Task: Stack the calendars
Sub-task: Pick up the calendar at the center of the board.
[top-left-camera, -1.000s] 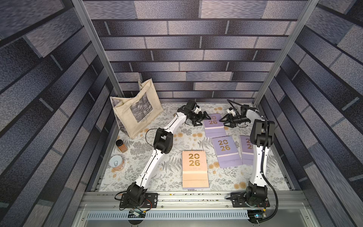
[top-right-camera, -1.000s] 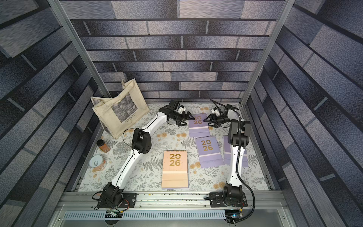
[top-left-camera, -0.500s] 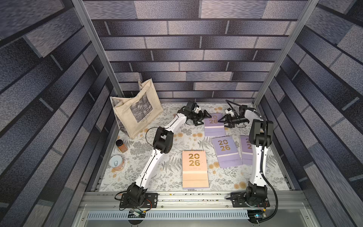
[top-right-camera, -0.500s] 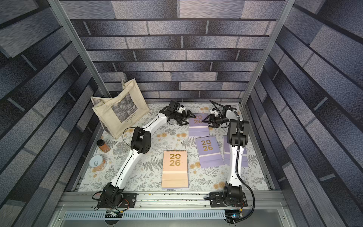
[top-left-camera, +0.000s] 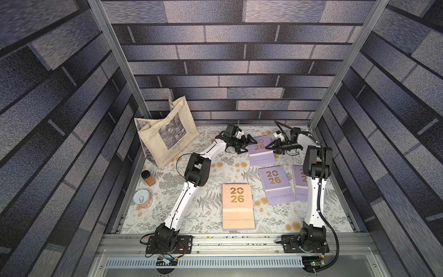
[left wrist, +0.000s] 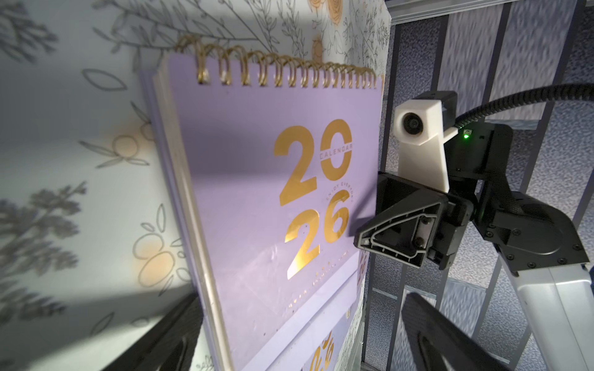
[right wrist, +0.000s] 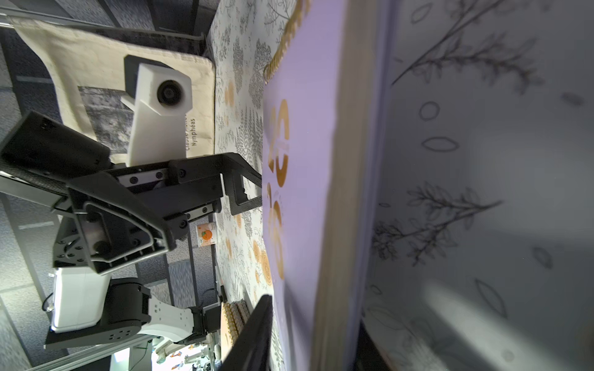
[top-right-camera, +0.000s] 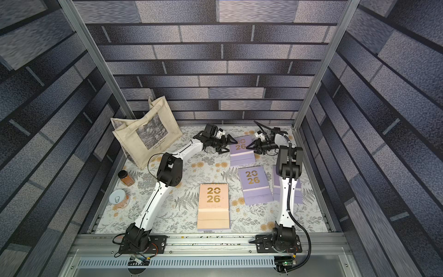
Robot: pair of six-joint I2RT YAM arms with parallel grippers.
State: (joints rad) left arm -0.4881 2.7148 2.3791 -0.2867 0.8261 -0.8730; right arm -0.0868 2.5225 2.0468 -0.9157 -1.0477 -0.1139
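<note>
Floral tabletop point(top-left-camera: 215, 167), back right: we're seeing the right gripper point(top-left-camera: 269, 149) pinching the far lavender calendar point(top-left-camera: 261, 153) by its right edge; the left gripper point(top-left-camera: 249, 145) is hanging spread wide beside its left edge.

Peach calendar point(top-left-camera: 237, 206) lies flat, lower centre. Upper lavender calendar point(top-left-camera: 260, 150), middle lavender calendar point(top-left-camera: 275, 184), right lavender calendar point(top-left-camera: 299, 188) partly hidden; all w/ gold "20 26".

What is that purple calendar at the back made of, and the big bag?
Lavender calendar: seemingly a matte card cover over paper pages, with shiny gold foil numerals and metal-looking gold spiral rings. Tote bag: probably cream canvas; it creases and slumps softly.
</note>
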